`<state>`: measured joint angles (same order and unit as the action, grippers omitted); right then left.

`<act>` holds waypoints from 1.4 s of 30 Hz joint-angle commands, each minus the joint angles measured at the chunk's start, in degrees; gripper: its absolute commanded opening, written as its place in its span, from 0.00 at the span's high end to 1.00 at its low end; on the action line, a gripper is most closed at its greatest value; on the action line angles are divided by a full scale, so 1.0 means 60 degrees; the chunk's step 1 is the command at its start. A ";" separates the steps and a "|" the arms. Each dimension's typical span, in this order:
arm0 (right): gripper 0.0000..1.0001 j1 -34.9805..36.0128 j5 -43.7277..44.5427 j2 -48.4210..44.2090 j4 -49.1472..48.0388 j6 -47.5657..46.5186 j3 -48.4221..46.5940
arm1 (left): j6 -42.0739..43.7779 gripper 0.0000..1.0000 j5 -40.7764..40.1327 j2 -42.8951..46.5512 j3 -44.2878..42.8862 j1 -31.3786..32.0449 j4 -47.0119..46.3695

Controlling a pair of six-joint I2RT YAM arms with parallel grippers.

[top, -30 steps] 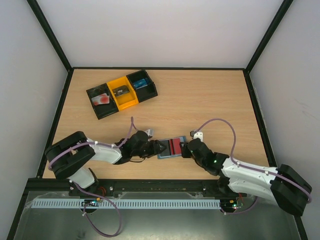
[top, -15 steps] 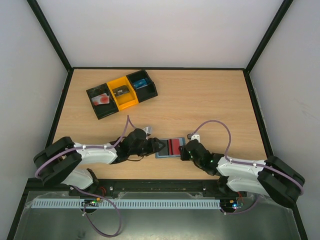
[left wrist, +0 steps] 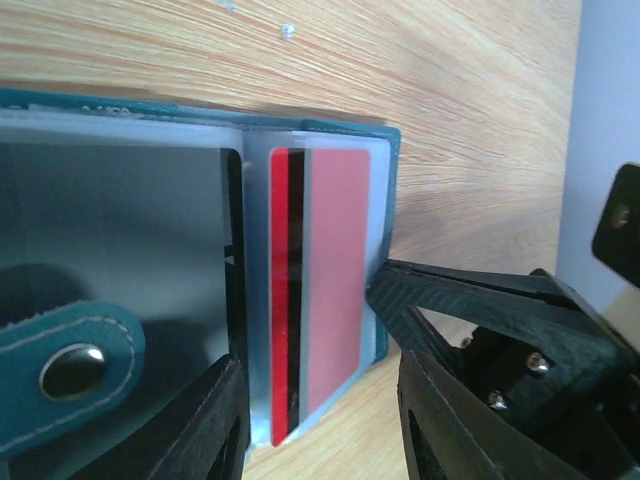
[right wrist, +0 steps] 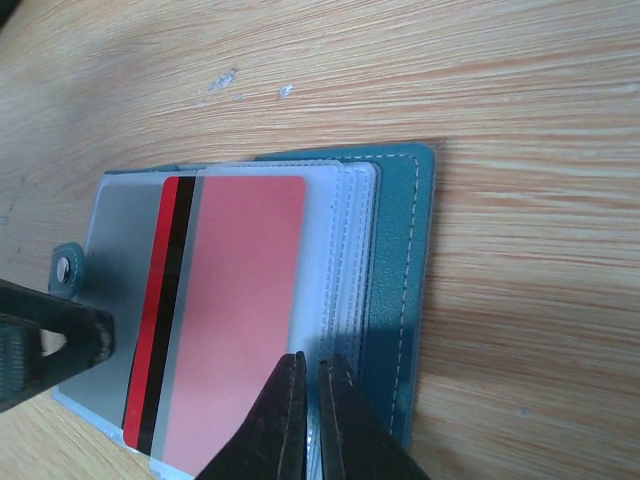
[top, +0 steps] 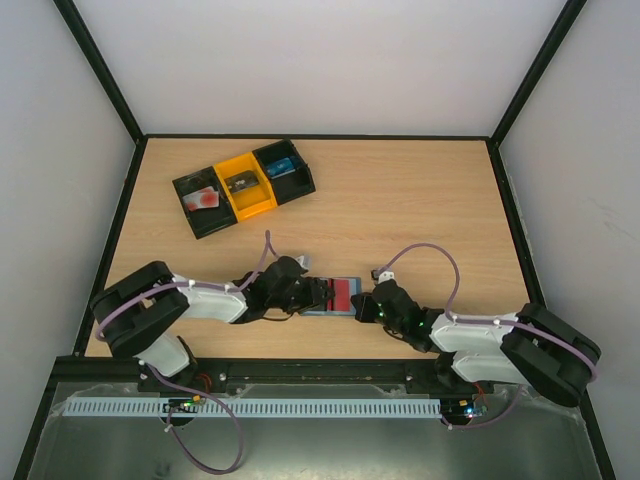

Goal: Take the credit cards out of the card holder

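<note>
Since a second ago the right gripper point(top: 363, 304) has closed and crept left onto the holder point(top: 327, 306), while the left gripper point(top: 318, 294) has narrowed a little.

From above, the holder lies open on the tabletop point(top: 420, 200) close to the near edge, about midway along it, between the two grippers. Its long axis runs along that edge. The red card point(top: 343, 294) in its right panel lies crosswise, pointing near to far.

At the left wrist, the left gripper point(left wrist: 320, 430) stands apart, straddling one end of the card point(left wrist: 335, 290) without clamping it.

At the right wrist, the right gripper point(right wrist: 310, 420) is together, its tips on the clear sleeve point(right wrist: 325, 250) just beside the card point(right wrist: 235, 310). Whether it pinches anything we cannot tell.

We judge the risk to be this: a pull from here may drag the sleeve or the whole holder point(right wrist: 405, 270), since nothing else seems to pin it, and leave the card inside.
</note>
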<state>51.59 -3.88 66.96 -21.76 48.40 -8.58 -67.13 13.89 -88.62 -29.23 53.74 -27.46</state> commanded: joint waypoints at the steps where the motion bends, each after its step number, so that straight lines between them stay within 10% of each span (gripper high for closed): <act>1: 0.95 -0.0015 -0.0371 0.0312 0.0055 0.0209 0.0325 | 0.0053 0.58 -0.0114 -0.0356 -0.0235 0.0056 -0.0225; 25: 0.95 -0.0004 -0.0300 0.0299 -0.0079 0.0342 0.0496 | -0.0191 0.97 0.0144 -0.0753 -0.0143 0.0017 -0.0650; 42: 0.93 -0.0007 0.0015 0.0293 0.0350 0.0298 0.0220 | -0.0186 0.97 -0.0187 0.1016 0.0617 -0.0240 0.0258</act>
<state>51.59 -5.32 67.96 -25.74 50.24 -7.27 -68.62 14.04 -85.23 -26.30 52.69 -28.18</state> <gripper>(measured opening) 0.067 0.028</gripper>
